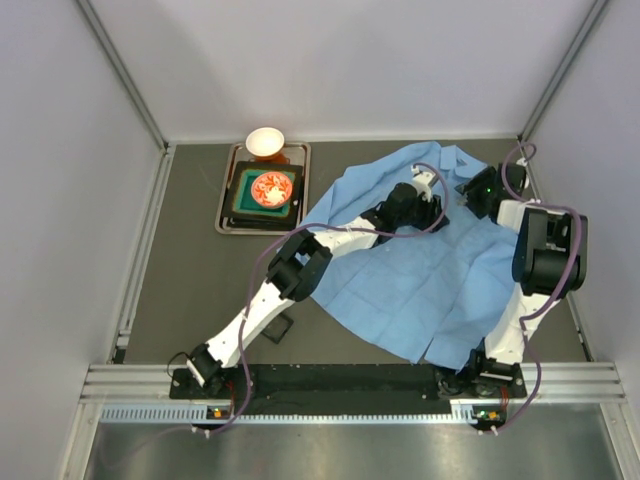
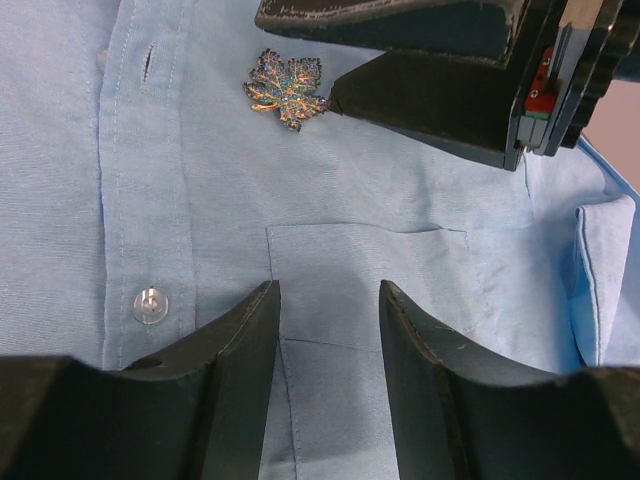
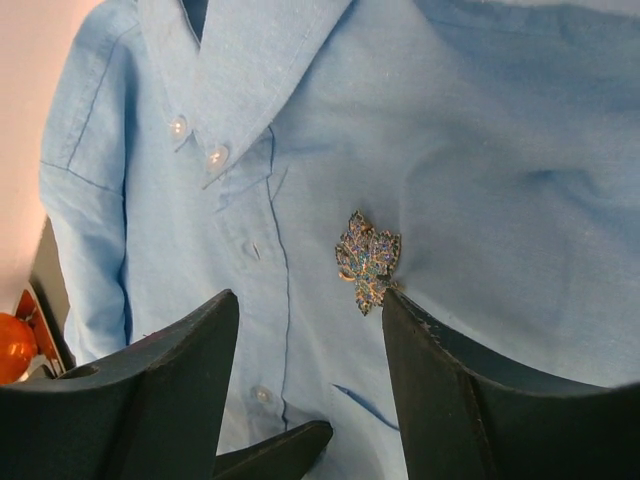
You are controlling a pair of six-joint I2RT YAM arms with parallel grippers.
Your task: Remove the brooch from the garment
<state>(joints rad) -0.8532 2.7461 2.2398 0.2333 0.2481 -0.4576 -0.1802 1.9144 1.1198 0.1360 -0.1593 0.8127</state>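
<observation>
The garment (image 1: 420, 270), a light blue collared shirt, lies spread on the dark table. The brooch (image 3: 368, 260), a small leaf-shaped gold and blue ornament, is pinned on the chest beside the button placket; it also shows in the left wrist view (image 2: 287, 88). My right gripper (image 3: 310, 297) is open, and its right fingertip (image 3: 400, 305) touches the brooch's lower edge. My left gripper (image 2: 328, 290) is open and empty over the chest pocket, a little short of the brooch. In the top view both grippers, left (image 1: 430, 188) and right (image 1: 480, 192), meet near the collar with the brooch showing between them.
A metal tray (image 1: 228, 215) at the back left holds a green dish with orange pieces (image 1: 270, 188) and a white bowl (image 1: 265, 142). A small dark square box (image 1: 277, 328) lies near the left arm. Enclosure walls stand close on both sides.
</observation>
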